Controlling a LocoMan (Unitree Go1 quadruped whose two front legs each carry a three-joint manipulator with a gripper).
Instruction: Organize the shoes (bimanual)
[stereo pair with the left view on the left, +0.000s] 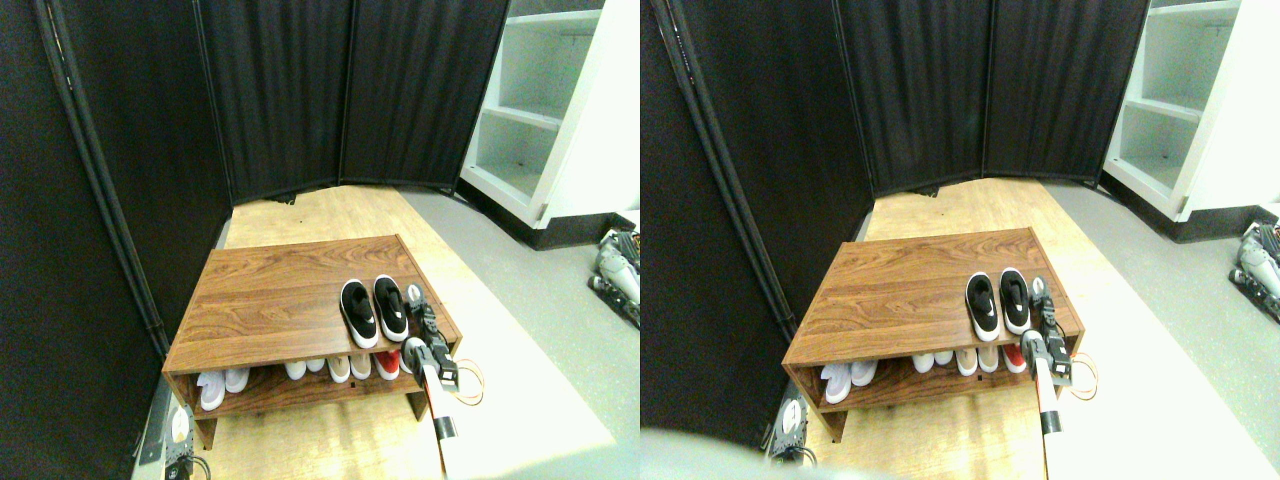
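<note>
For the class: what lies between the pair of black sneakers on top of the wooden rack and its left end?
Nothing: in the stereo pair view, the brown wooden shoe rack's top is bare left of the black white-soled sneakers.

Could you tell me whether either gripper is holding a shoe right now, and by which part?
Nothing appears held. The right gripper sits beside the right black sneaker, seemingly apart; the left gripper is low by the floor.

Two black sneakers (373, 310) sit paired on top of the shoe rack, just left of the right gripper (416, 297). Below that gripper, on the lower shelf (300, 390), I count about six pale shoes (222, 385) and one red shoe (388, 362). One white bookcase (540, 110) stands well beyond.
</note>
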